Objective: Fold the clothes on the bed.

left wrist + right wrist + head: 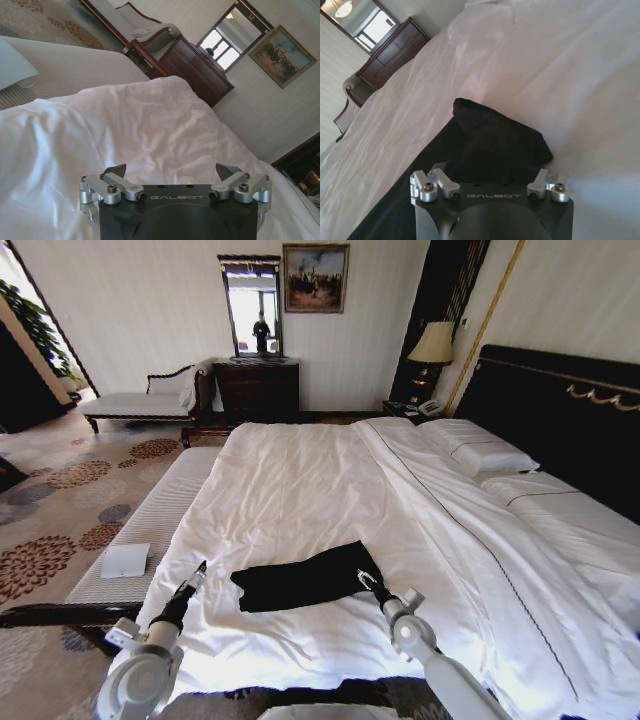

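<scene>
I count one black T-shirt [305,579] on the bed [300,490], lying as a flattened dark strip across the white sheet near the foot edge, between my two claws. My right claw [367,580] sits at the shirt's right end, low over the fabric; in the right wrist view the black cloth [495,140] bunches up directly ahead of that claw [490,172], with a rounded fold rising just beyond it. The fingertips are lost against the dark fabric, but its linkages are still wide apart, so it is not yet pinching the shirt.

My left claw [200,570] hovers off the shirt's left end, near but not touching it, above bare white sheet. In the left wrist view its two dark fingertips [117,170] stand wide apart with nothing between them, and ahead of that claw [172,172] there is only rumpled sheet [140,125].

Beyond my left claw, beside the bed, runs one pale upholstered bench [150,525] with one white folded item [125,560] on it. Farther ahead of both claws I count two pillows [480,452] at the dark headboard [560,410], one lamp [433,343], one dark dresser [258,388] under one mirror [251,305], one framed painting [315,278], and one chaise longue [150,400].
</scene>
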Controlling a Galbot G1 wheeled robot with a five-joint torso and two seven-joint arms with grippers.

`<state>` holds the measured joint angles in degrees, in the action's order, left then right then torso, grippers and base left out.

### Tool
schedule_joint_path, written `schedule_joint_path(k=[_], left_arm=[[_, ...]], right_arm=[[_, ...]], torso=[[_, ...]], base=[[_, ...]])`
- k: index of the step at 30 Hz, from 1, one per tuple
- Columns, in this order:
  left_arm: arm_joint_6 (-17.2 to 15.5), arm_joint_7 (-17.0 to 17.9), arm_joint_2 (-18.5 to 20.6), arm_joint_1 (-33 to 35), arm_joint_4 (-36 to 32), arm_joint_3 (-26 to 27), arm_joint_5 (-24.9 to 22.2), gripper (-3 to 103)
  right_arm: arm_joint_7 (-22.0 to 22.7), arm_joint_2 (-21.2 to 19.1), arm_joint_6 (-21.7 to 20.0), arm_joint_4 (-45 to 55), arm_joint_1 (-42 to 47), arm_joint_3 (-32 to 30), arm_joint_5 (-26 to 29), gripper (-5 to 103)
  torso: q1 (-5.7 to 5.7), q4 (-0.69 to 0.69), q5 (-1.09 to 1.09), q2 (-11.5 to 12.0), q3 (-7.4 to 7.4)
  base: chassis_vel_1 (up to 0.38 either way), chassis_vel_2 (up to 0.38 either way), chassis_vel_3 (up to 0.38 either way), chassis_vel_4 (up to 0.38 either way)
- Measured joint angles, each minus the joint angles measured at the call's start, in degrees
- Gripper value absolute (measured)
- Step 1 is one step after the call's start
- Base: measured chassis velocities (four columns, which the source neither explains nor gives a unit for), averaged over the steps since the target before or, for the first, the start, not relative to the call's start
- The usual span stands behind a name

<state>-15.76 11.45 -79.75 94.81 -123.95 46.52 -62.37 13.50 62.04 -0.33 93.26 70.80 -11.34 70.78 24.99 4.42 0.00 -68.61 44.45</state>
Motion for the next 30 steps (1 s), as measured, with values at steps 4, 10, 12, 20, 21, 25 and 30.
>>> schedule_joint_path(k=[4,10,12,20,21,25,30], left_arm=[[0.0,0.1,0.0,0.2,-0.1,0.1,0.0,100],[0.1,0.3,0.2,0.6,-0.1,0.2,0.0,100],[0.1,0.4,0.3,0.7,-0.1,0.2,0.0,100],[0.1,1.2,0.3,-0.3,-0.4,-0.3,0.1,100],[0.1,1.3,0.2,-0.5,-0.4,-0.5,0.2,100],[0.1,1.3,-0.1,-0.7,-0.5,-1.0,0.3,100],[0.1,1.3,-0.5,-0.9,-0.4,-1.4,0.6,100]], right_arm=[[-0.5,0.2,0.3,0.3,0.2,-0.1,-0.1,65],[-1.4,0.6,1.6,0.0,0.2,-0.2,-1.5,48],[-1.4,0.6,1.8,0.2,0.3,-0.5,-1.8,37],[-0.7,-3.4,3.2,5.1,2.6,-4.6,-1.9,11],[-0.7,-5.0,3.2,6.0,3.2,-6.4,-1.7,6],[-1.2,-8.4,3.4,6.9,4.3,-10.7,-1.0,3],[-2.8,-9.1,4.2,7.3,5.5,-11.6,-2.8,3]], torso=[[0.0,0.01,0.0,0.0,0.0],[0.0,0.0,0.0,0.0,0.0],[0.0,0.0,0.0,0.0,0.0],[0.0,-0.01,0.02,0.0,0.0],[0.0,-0.01,0.0,0.0,0.0],[0.0,0.01,0.0,0.0,0.0],[0.0,0.01,0.0,0.0,0.0]], base=[[0.0,0.0,0.0,0.0],[0.0,0.0,0.0,0.0],[0.0,0.0,0.0,0.0],[0.0,0.0,0.0,0.0],[0.0,0.0,0.0,0.0],[0.0,0.0,0.0,0.0],[0.0,0.0,0.0,0.0]])
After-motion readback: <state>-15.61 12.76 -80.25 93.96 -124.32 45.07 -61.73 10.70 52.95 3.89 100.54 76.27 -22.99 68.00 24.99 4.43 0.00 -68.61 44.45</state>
